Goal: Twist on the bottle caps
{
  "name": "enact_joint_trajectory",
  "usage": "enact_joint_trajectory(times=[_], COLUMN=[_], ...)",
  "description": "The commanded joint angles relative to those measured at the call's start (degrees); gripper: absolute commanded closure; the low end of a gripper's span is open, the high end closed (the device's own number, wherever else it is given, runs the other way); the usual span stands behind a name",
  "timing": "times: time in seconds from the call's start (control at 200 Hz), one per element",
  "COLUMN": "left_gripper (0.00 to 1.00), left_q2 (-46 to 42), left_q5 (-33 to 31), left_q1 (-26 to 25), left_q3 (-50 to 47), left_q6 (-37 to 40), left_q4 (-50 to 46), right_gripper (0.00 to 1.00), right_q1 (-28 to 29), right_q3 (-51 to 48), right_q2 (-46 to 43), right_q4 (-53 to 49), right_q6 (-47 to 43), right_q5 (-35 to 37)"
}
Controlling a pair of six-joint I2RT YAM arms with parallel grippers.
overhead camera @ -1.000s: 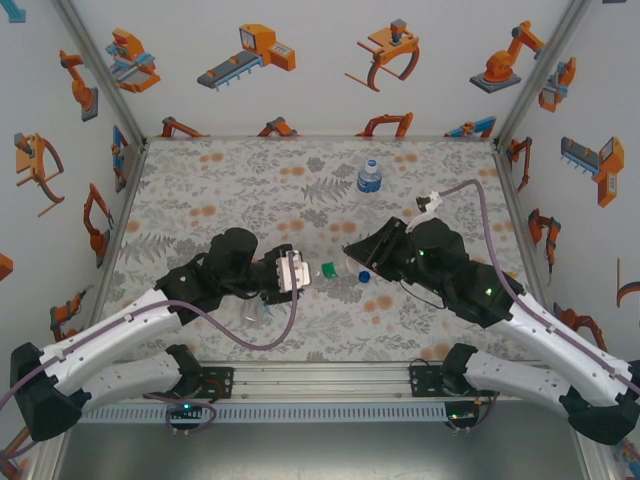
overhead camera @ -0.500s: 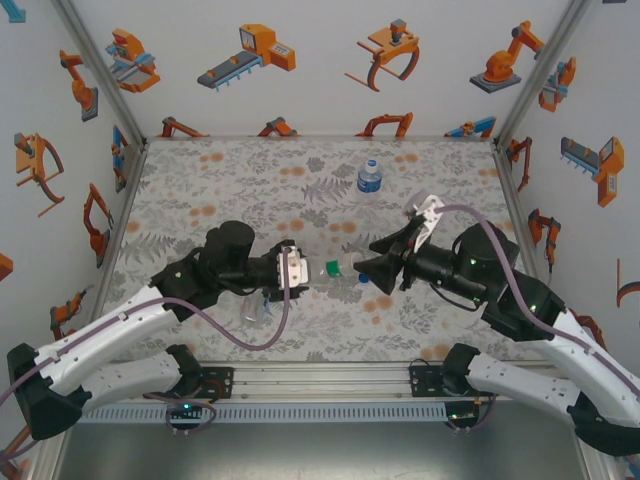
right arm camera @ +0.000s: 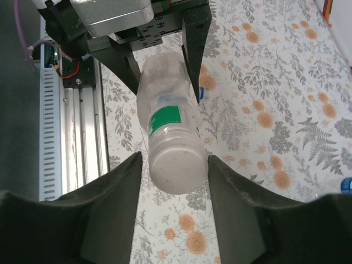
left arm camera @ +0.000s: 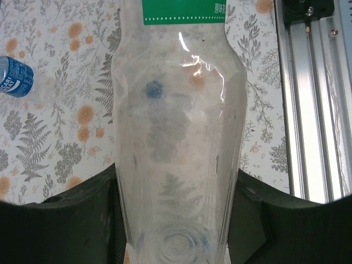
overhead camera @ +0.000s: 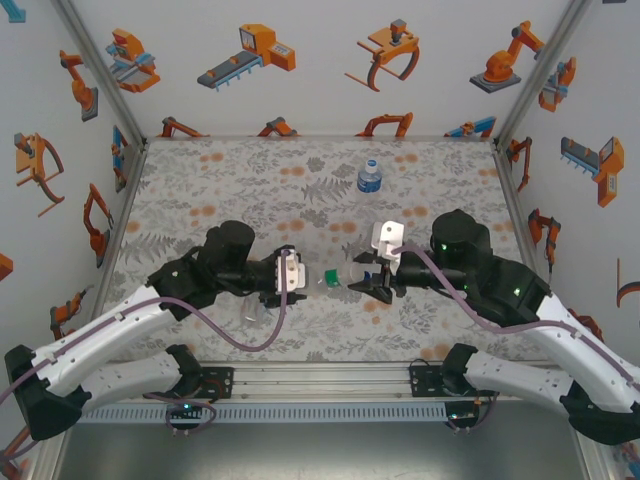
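A clear, ribbed plastic water bottle with a green label lies sideways over the floral-patterned table, clamped by the left gripper. The right gripper stands apart around its capped end. Light and thin-walled, it probably crushes easily, so a gentle hold near the stiffer ends looks safest.

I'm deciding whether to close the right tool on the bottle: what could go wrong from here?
The left tool holds the clear bottle in the air by one end; a hard squeeze from the right tool could crumple it. Twisting might spin it in the left grip or drop it onto the table.
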Motion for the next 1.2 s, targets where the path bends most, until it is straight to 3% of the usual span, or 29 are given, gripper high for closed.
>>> enact_joint_trajectory(times=[0.0, 0.105, 0.235, 0.521, 0.696, 0.931, 1.041, 1.192], left_gripper=[1.0, 1.0, 1.0, 1.0, 1.0, 1.0, 1.0, 1.0], left_q2=[-1.35, -2.1, -2.98, -3.55, -2.75, -2.0, -1.7, -1.63], left_q5=[1.42, 1.2, 0.96, 0.96, 0.87, 0.61, 0.78, 0.69], left_q1=[-0.01, -0.01, 0.0, -0.01, -0.01, -0.01, -0.01, -0.03], left_q3=[1.78, 1.6, 1.23, 0.7, 0.76, 1.23, 1.47, 1.49], left_q6=[0.71, 0.73, 0.47, -0.06, -0.33, 0.05, 0.07, -0.11], left_q4=[-0.85, -1.12, -0.99, -0.52, -0.39, -1.33, -1.66, -1.66], right_gripper=[0.57, 0.58, 0.52, 0.56, 0.51, 0.52, 0.55, 0.68], right_q1=[0.3, 0.36, 0.35, 0.36, 0.34, 0.39, 0.38, 0.36], right_q3=[-0.34, -0.7, -0.88, -0.36, -1.03, -1.67, -1.94, -2.22], right_q2=[-0.42, -0.5, -0.67, -0.46, -0.91, -0.91, -0.66, -0.37], right_q4=[1.33, 1.31, 1.08, 2.22, 4.9, 5.36, 5.38, 4.63], right_q6=[-1.76, -1.53, -1.59, -1.27, -0.03, 0.15, 0.21, 2.71], right_q5=[-1.61, -0.98, -0.4, -0.96, -1.79, -2.01, -2.29, -0.64])
